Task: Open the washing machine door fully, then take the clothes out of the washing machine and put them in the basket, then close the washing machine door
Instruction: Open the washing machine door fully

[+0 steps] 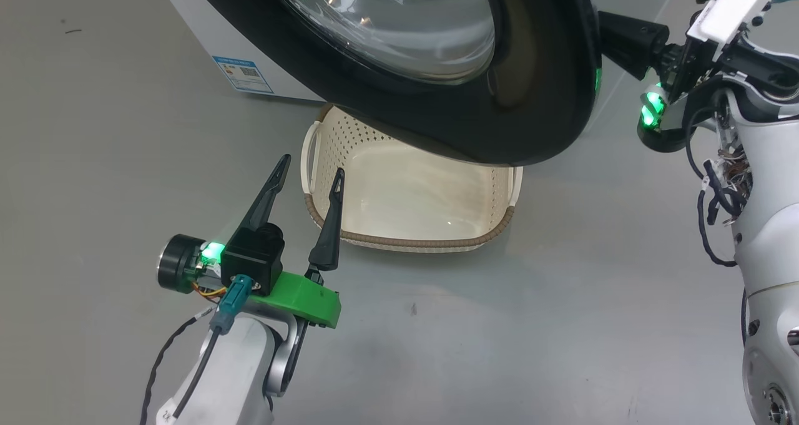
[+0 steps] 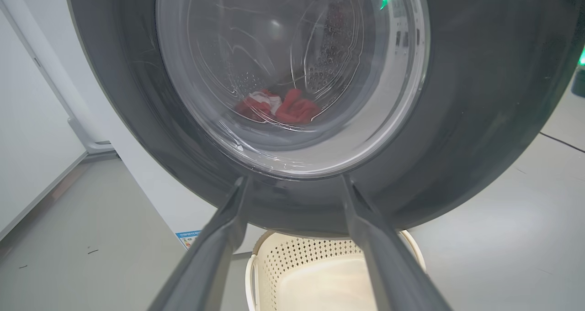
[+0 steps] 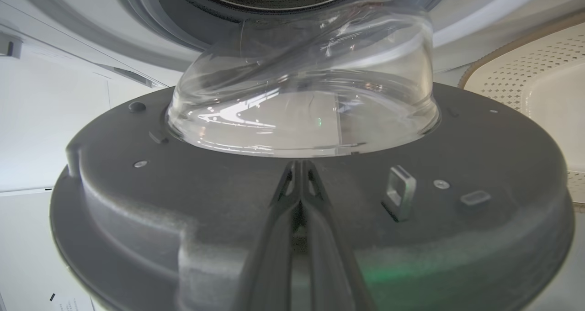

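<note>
A white washing machine with a blue label stands on a grey floor. Its round black washing machine door is swung partway out, and in the head view its lower edge hides the far side of the cream basket, which sits on the floor just in front of the machine with nothing in it. In the right wrist view, the right gripper has its two fingers pressed together with nothing between them. Their tips appear to rest on the door's grey inner face, just below the bulging glass window. The left gripper hovers beside the basket's near corner, fingers spread wide and holding nothing. The red and white clothes lie low in the drum, seen through the glass in the left wrist view. The step in hand looks to be the door opening, not yet complete. The next move likely calls for the right arm to push the door further out until the opening is clear.
</note>
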Motion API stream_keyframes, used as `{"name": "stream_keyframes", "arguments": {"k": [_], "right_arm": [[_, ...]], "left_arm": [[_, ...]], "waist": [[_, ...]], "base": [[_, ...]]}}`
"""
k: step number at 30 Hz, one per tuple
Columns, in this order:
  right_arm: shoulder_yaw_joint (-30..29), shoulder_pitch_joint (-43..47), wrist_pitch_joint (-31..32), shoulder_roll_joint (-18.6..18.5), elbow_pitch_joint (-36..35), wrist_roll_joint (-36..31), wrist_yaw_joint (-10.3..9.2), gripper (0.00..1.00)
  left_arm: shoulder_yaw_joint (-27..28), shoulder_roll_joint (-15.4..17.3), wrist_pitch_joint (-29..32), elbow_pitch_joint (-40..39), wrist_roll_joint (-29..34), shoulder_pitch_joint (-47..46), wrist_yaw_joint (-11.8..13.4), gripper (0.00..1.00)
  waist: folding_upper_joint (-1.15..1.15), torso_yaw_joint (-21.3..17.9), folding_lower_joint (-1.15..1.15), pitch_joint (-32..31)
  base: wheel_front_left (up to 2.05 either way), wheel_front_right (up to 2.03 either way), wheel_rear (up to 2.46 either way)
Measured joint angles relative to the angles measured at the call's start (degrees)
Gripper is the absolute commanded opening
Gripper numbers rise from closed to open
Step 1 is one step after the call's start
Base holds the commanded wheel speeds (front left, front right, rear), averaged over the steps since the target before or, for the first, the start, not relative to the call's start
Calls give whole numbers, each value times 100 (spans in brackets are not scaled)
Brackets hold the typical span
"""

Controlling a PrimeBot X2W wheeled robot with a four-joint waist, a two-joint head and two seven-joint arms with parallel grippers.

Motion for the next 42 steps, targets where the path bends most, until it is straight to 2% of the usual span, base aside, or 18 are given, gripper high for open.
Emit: {"name": "stream_keyframes", "arguments": {"k": [11,22,37,42], "right_arm": [[198,424,162,281,9,51,92,0],[490,968,302,448,-11,89,101,0],[855,1505,319,499,-244,336,147,0],[1189,1756,318,498,-416,698,147,0]], "left_arm": [[135,3,0,90,9,187,0,100],[200,9,1,196,55,435,0,100],[298,14,1,245,60,643,0,100],[303,16,1,270,60,744,-1,100]], "waist": [[0,35,0,-347],[0,116,0,-704],[0,410,0,-1029],[0,528,0,-1148]], "base": [[0,0,0],[0,0,0],[0,0,0],[0,0,0]]}}
